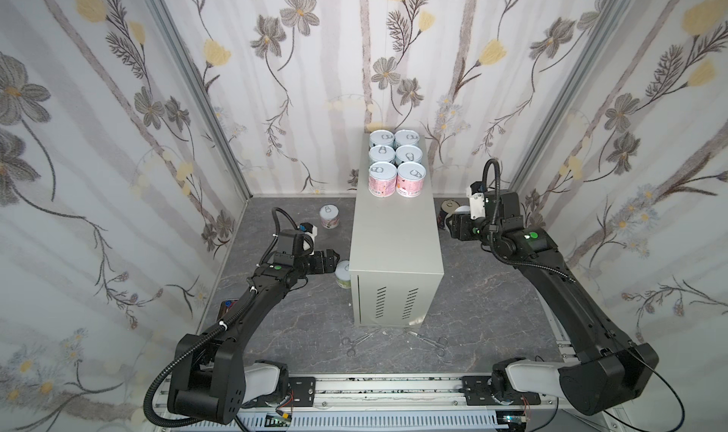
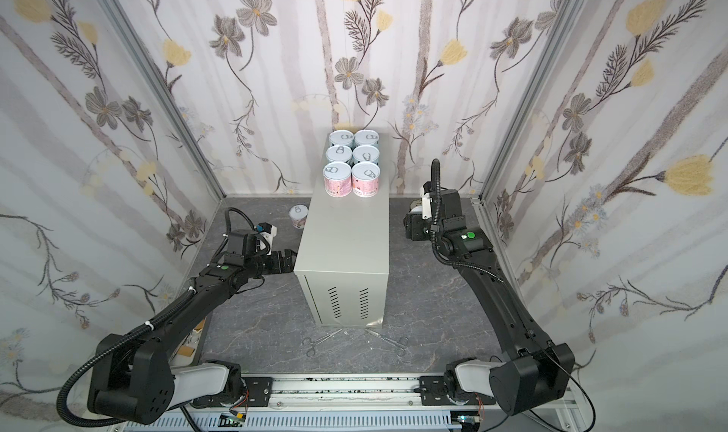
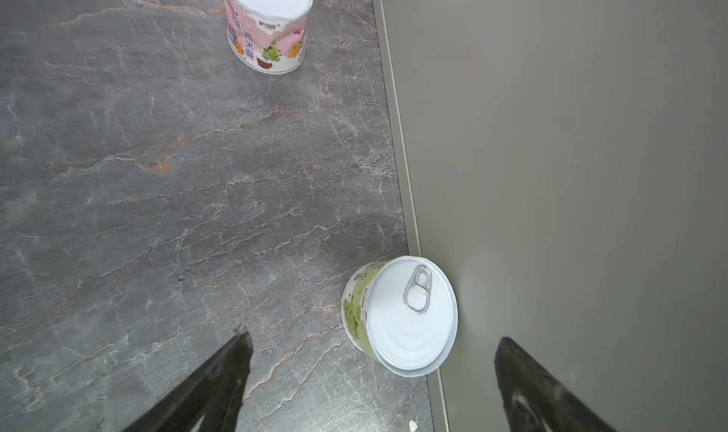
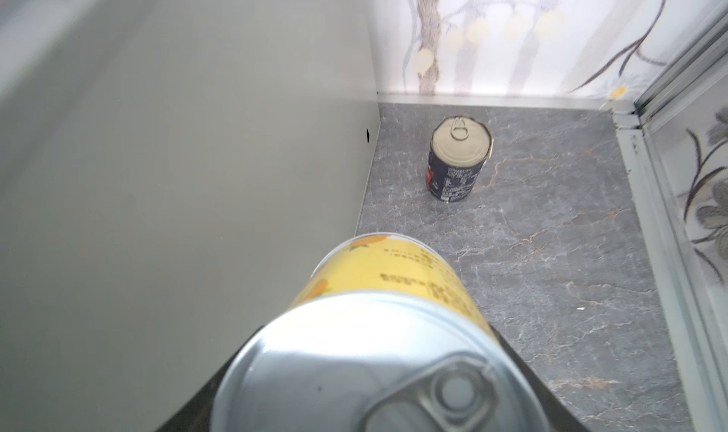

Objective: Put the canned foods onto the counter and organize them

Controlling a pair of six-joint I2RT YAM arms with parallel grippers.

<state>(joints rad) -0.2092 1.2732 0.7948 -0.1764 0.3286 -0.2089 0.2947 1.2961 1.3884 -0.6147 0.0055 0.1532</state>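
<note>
yellow can (image 4: 378, 331) in right end effector (image 4: 394, 410)

Six short cans (image 1: 397, 165) stand upright in two neat rows at the far end of my counter (image 1: 396, 237), a tall grey box with slanted slits on its front. A pink can (image 1: 330, 216) waits on the floor to its left, and a green can (image 3: 400, 316) sits right against its left side. My yellow can (image 4: 390, 292) is off the floor (tilted), with a dark-blue can (image 4: 457, 160) upright beyond it.
</note>
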